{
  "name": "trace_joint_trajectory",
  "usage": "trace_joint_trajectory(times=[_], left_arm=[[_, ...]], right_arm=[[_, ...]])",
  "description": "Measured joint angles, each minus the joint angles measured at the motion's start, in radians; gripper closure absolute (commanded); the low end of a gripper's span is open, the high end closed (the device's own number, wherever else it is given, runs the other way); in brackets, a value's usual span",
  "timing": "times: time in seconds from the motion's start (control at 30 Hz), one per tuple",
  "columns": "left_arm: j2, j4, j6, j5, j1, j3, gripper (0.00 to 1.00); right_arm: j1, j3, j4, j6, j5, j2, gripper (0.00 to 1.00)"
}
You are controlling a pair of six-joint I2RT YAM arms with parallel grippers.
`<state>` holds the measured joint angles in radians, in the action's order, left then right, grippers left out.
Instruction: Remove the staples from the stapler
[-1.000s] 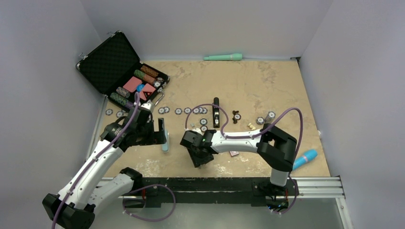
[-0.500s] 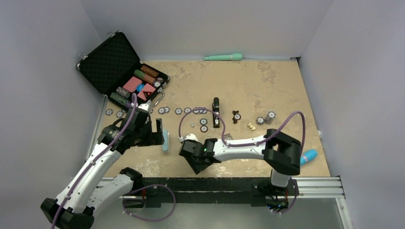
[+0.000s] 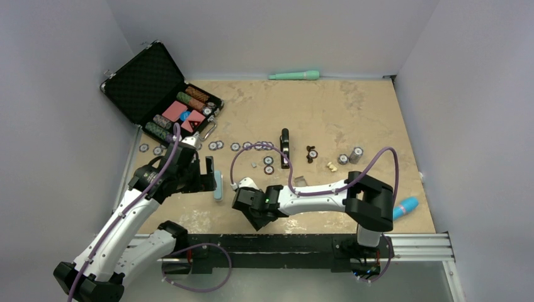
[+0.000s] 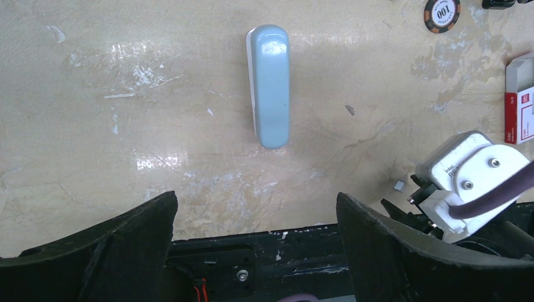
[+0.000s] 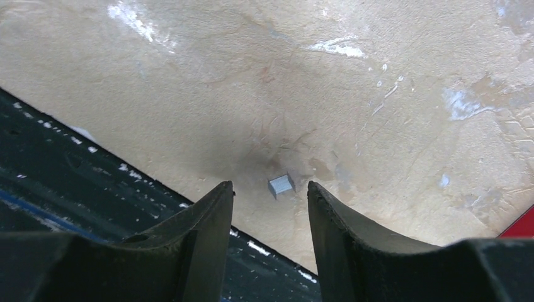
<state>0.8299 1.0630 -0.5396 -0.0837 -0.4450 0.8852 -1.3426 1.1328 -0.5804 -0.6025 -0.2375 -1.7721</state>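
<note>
right gripper [image 5: 269,189]: fingers parted by a narrow gap and pinching nothing, pointed down at the tan table [image 5: 378,75] just inside its black near rail [image 5: 75,189].
left gripper [image 4: 255,200]: fingers spread wide and empty, hanging above the table.
around the left gripper: a pale teal bar [image 4: 271,85] lies flat just ahead of the fingers. a red-and-white box [image 4: 519,100] sits at the right edge of that view, with a brown poker chip [image 4: 442,12] beyond it.
in the way: the right arm's white wrist housing [image 4: 472,170] sits low by the rail and covers the staples from overhead.
farther out: a row of poker chips [image 3: 235,146] crosses mid-table. an open black case [image 3: 142,78] is at far left, a mint-green handle [image 3: 294,75] by the far wall, a blue cylinder [image 3: 404,207] at right.
staples [image 5: 281,185]: a tiny silvery-grey strip, flat on the table.
stapler [image 3: 284,148]: slim and black, lying lengthwise among the chips. it is too small to tell whether its channel is open.
staples to right gripper: on the table between the two fingertips, apparently touching neither.
stapler to grippers: well apart from both, beyond the right forearm.
</note>
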Motion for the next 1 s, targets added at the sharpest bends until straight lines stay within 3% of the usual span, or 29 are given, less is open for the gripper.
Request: trace_joint_trajectory(times=[0.33,0.6,1.0], left_arm=[[0.0,0.0,0.0,0.0,0.003,0.0,0.0],[0.0,0.0,0.0,0.0,0.005,0.0,0.0],[0.0,0.0,0.0,0.0,0.006,0.0,0.0]], right_arm=[[0.0,-0.017,0.027,-0.002,-0.009,-0.026,0.53],[0.0,-0.029,0.049,-0.001,-0.013,-0.02,0.63],[0.0,-0.043,0.064,-0.016,-0.016,-0.01,0.65]])
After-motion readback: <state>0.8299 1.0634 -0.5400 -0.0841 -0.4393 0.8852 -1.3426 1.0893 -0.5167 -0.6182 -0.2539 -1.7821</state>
